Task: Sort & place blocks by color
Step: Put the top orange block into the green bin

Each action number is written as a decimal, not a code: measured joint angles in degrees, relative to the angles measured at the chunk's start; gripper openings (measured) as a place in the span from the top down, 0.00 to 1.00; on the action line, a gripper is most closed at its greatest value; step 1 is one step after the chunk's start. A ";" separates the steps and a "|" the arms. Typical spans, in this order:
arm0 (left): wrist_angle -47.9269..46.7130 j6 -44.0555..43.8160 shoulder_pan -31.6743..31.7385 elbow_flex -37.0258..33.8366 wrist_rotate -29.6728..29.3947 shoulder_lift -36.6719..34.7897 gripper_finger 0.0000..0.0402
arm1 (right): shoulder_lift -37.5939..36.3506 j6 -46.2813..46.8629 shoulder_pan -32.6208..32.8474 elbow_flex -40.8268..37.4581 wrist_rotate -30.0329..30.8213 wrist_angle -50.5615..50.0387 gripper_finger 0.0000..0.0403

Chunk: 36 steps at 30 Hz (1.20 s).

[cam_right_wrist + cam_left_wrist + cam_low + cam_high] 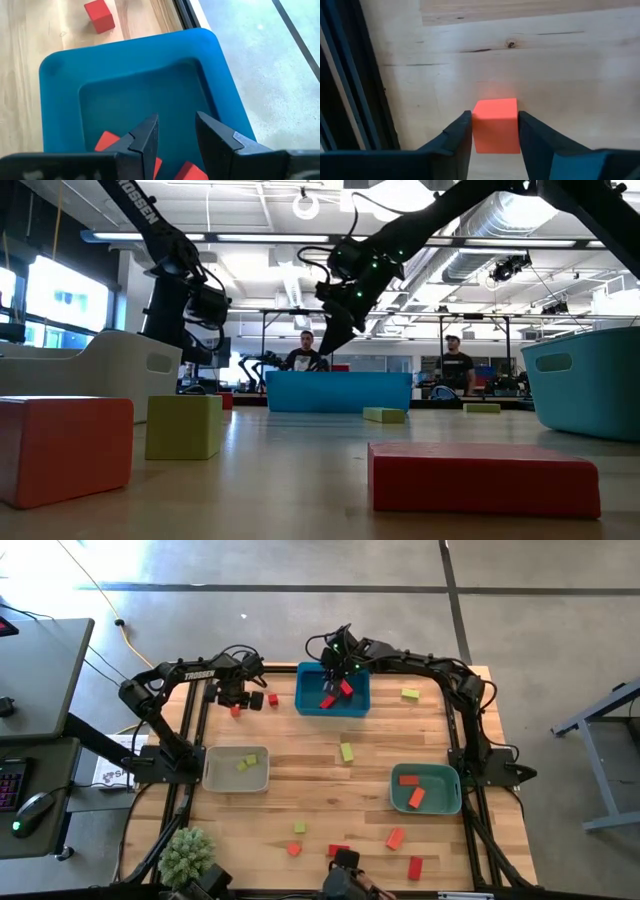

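Jaws of the left gripper straddle an orange-red cube at the far left corner of the tabletop, the two fingers right against its sides, though whether they are truly pinching it I cannot tell. The cube sits close to the tabletop's black frame rail, so a lift with a weak hold could let it slip and tumble off the edge (or twist between the fingers). A small red cube lies just beside, and a sweep of the arm might knock it.

Over the blue tray, the right gripper hangs with its jaws a little apart and nothing between them; red blocks lie in the tray below. Coming down further could jam a finger onto one.

Elsewhere, yellow-green blocks rest in the beige tray and orange-red ones in the teal tray. Loose blocks remain: yellow-green near the middle, another at the far right, and several reds toward the near edge.

Pale wooden planks with visible knots make up the tabletop. A fuzzy plant ball sits at its near left corner. Beyond lies a bright workshop with a concrete floor, exposed ducts overhead, and two people in the background.
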 joint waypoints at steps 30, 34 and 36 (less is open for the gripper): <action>0.18 7.75 -0.60 -0.11 5.10 -5.99 0.86 | 0.00 0.68 2.01 0.00 0.22 0.04 0.71; 0.18 7.45 -0.03 -0.11 8.03 -5.99 0.80 | 0.00 0.68 2.45 0.00 0.22 0.05 0.71; 0.18 6.16 0.21 -0.11 9.49 -5.99 0.75 | 0.00 0.68 2.56 0.00 0.22 0.07 0.71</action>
